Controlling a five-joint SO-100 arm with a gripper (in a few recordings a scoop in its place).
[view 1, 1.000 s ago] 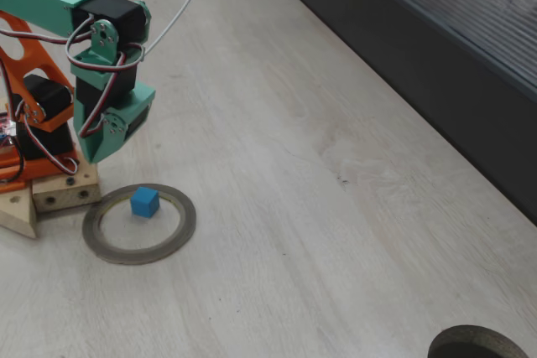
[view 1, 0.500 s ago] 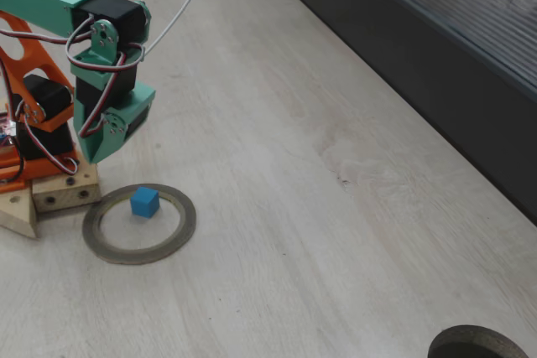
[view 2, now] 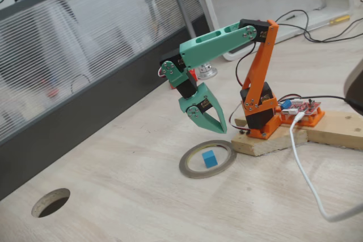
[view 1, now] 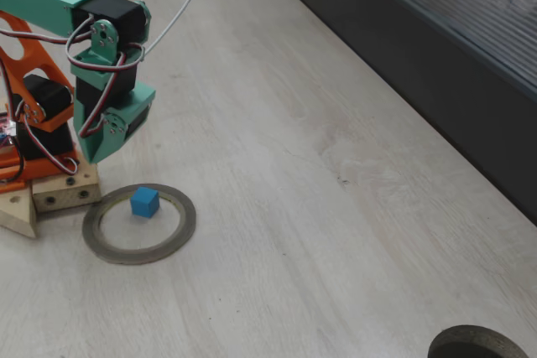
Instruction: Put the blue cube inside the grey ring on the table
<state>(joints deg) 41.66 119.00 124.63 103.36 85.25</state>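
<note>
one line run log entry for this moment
blue cube: inside grey ring, on table | end effector: shut, empty, above ring | task: done

I read the table (view 1: 352, 207) as pale, matt whitewashed wood grain, the blue cube (view 1: 144, 201) as smooth matt plastic, the grey ring (view 1: 183, 228) as flat and dull, the gripper (view 2: 218, 128) as matt teal plastic, and the arm's base block (view 2: 266, 143) as bare wood.
</note>
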